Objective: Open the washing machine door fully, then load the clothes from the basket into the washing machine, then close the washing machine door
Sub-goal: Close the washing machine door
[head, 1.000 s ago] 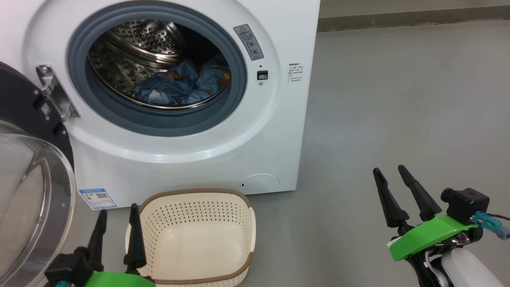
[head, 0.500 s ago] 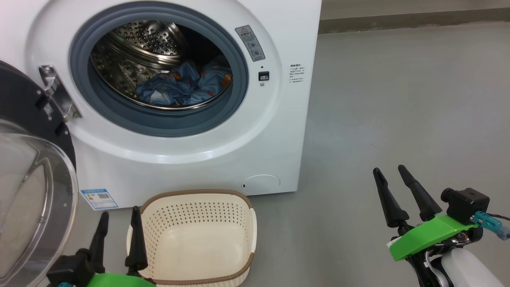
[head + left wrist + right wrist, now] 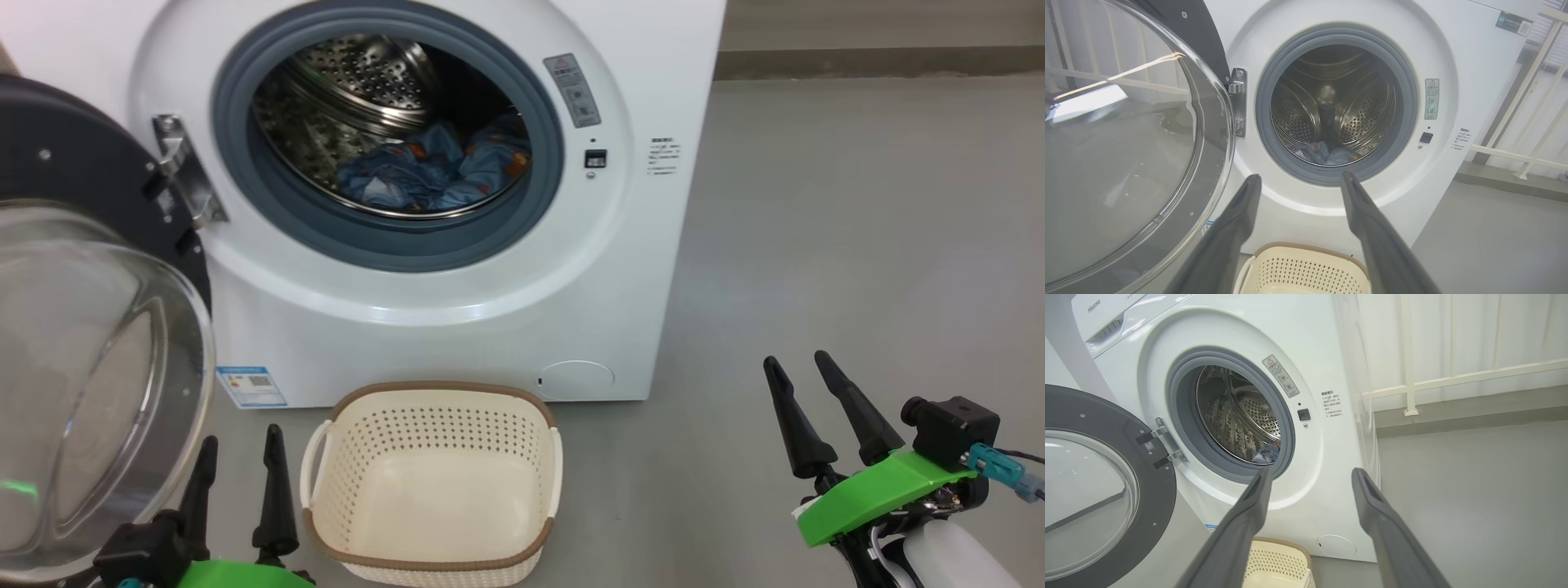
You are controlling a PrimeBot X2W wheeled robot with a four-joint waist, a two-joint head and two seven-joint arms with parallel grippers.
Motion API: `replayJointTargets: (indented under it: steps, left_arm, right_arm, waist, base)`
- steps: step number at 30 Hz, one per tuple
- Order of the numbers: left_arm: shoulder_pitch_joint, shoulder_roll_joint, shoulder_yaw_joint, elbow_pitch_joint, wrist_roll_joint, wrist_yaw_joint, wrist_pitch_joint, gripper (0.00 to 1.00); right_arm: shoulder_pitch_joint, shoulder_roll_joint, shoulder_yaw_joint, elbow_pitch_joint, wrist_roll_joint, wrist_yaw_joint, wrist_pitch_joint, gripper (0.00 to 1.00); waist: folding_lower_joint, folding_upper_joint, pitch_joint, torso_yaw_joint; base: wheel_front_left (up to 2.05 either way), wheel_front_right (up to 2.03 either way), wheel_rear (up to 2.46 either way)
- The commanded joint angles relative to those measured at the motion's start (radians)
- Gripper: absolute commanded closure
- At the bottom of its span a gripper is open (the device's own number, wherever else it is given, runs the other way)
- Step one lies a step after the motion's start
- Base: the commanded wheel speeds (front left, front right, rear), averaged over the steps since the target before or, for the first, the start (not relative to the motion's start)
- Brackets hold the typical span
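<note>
- The washing machine door (image 3: 98, 351) stands swung wide open, just left of the left gripper (image 3: 242, 437).
- The clothes (image 3: 433, 167) lie in the drum of the washing machine (image 3: 457, 327), ahead of both grippers.
- The basket (image 3: 441, 385) sits just right of the left gripper, whose fingers are spread and hold nothing.
- The right gripper (image 3: 796, 359) hovers over grey floor (image 3: 816, 204), well right of the basket, its fingers likewise apart.

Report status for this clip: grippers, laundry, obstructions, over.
Left gripper and right gripper open, empty. Clothes in drum, basket empty. Washing machine door wide open, not yet closed. Basket on floor before washing machine.
</note>
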Motion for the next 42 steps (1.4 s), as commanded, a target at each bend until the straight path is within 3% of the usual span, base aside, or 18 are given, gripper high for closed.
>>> replayJointTargets:
  steps: [1, 27, 35, 42]
  left_arm:
    - [-0.017, 0.018, 0.030, -0.018, 0.006, 0.009, -0.008, 0.00]
    - [0.013, 0.043, 0.023, -0.046, 0.031, 0.075, 0.012, 0.00]
    - [0.013, 0.057, 0.024, -0.058, 0.033, 0.085, 0.021, 0.00]
    - [0.032, 0.062, 0.047, -0.089, 0.022, 0.105, 0.011, 0.00]
  right_arm:
    - [-0.006, -0.006, 0.019, -0.018, 0.003, 0.006, -0.008, 0.00]
    - [0.018, 0.020, 0.025, -0.016, 0.007, 0.006, -0.008, 0.00]
    - [0.020, 0.034, 0.028, -0.016, 0.007, 0.006, -0.008, 0.00]
    - [-0.021, 0.034, 0.077, -0.007, 0.015, 0.006, -0.008, 0.00]
  waist:
    - [0.0000, 0.0000, -0.007, 0.032]
    - [0.0000, 0.0000, -0.030, 0.375]
    - [0.0000, 0.0000, -0.034, 0.454]
    - [0.0000, 0.0000, -0.009, 0.478]
  base:
    - [0.00, 0.00, 0.00]
    - [0.00, 0.00, 0.00]
    - [0.00, 0.00, 0.00]
    - [0.00, 0.00, 0.00]
